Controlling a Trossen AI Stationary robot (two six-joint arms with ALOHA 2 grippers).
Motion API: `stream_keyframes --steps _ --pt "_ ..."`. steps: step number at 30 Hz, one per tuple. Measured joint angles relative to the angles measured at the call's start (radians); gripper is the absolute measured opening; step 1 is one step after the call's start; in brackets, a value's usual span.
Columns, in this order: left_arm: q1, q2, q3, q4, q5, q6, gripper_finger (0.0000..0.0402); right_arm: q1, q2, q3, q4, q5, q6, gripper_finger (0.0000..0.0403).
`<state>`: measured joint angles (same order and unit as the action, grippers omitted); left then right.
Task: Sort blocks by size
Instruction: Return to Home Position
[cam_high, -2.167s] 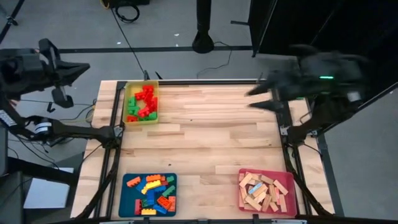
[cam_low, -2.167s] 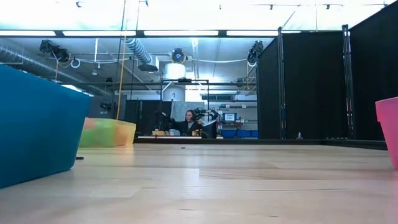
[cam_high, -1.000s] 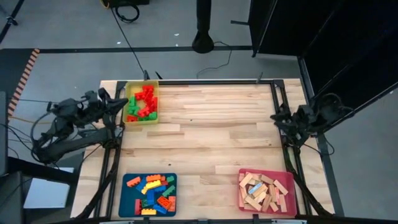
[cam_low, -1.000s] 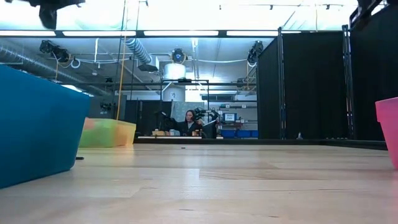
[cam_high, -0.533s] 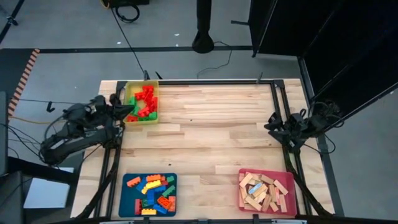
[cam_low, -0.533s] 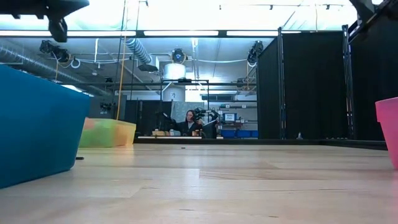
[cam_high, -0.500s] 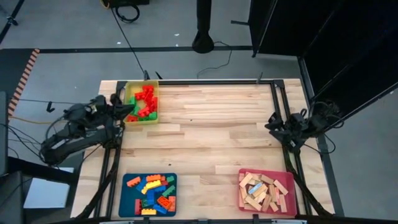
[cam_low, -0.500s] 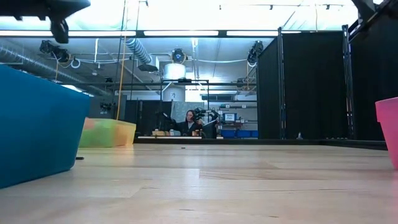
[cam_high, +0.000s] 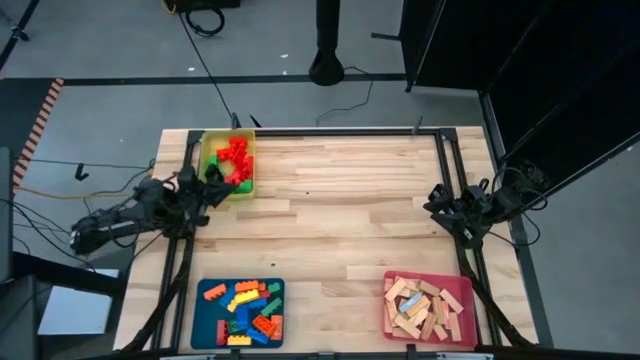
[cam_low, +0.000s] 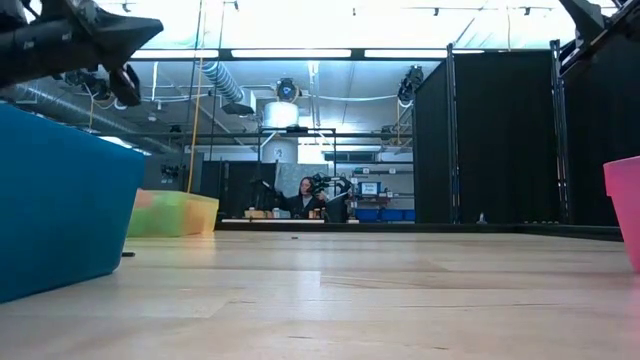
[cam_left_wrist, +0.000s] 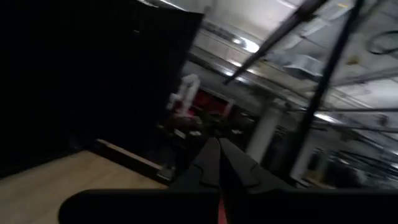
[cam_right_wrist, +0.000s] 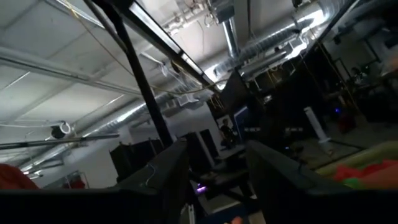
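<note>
Both arms have sunk lower at the table's (cam_high: 340, 210) sides. We see the left gripper (cam_high: 222, 184) pinched closed, empty, beside the yellow tray (cam_high: 228, 136); the right gripper (cam_high: 431, 204) is parted, empty. Blocks (cam_high: 236, 160) fill three trays: yellow, blue tray (cam_high: 204, 322), pink tray (cam_high: 456, 288).

Beside the table (cam_high: 340, 220), the left arm (cam_high: 125, 218) and right arm (cam_high: 488, 202) were slim, dark, jointed links trailing black cables; the left gripper (cam_left_wrist: 219, 143) and right gripper (cam_right_wrist: 216, 146) bore black tapered fingers.

The high view looked straight down on the surface (cam_high: 340, 200); the low view skimmed level across it (wrist views tilted up, past it).
</note>
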<state>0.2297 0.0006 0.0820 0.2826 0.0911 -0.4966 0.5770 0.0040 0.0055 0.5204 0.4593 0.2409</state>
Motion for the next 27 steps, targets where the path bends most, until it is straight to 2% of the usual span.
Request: stream_keyframes --steps 3,11,15,19,23,27 --pt "-0.087 0.000 -0.066 0.083 -0.035 0.031 0.0002 0.000 0.000 0.000 -0.005 0.001 -0.018 0.0174" --pt "-0.314 0.013 -0.073 0.043 -0.219 0.152 0.0002 0.000 0.027 0.000 -0.056 -0.020 -0.103 0.0177" --pt "-0.401 0.013 -0.074 0.053 -0.357 0.159 0.0002 -0.005 0.055 0.000 -0.064 -0.014 -0.149 0.0175" --pt "-0.450 0.013 -0.074 0.066 -0.443 0.159 0.0002 -0.017 0.100 0.000 -0.114 -0.013 -0.215 0.0175" --pt "-0.462 0.014 -0.074 0.065 -0.450 0.157 0.0002 -0.037 0.145 0.000 -0.193 -0.012 -0.188 0.0176" --pt "-0.462 0.015 -0.074 0.064 -0.450 0.157 0.0002 -0.065 0.180 0.000 -0.201 -0.012 -0.117 0.0174"
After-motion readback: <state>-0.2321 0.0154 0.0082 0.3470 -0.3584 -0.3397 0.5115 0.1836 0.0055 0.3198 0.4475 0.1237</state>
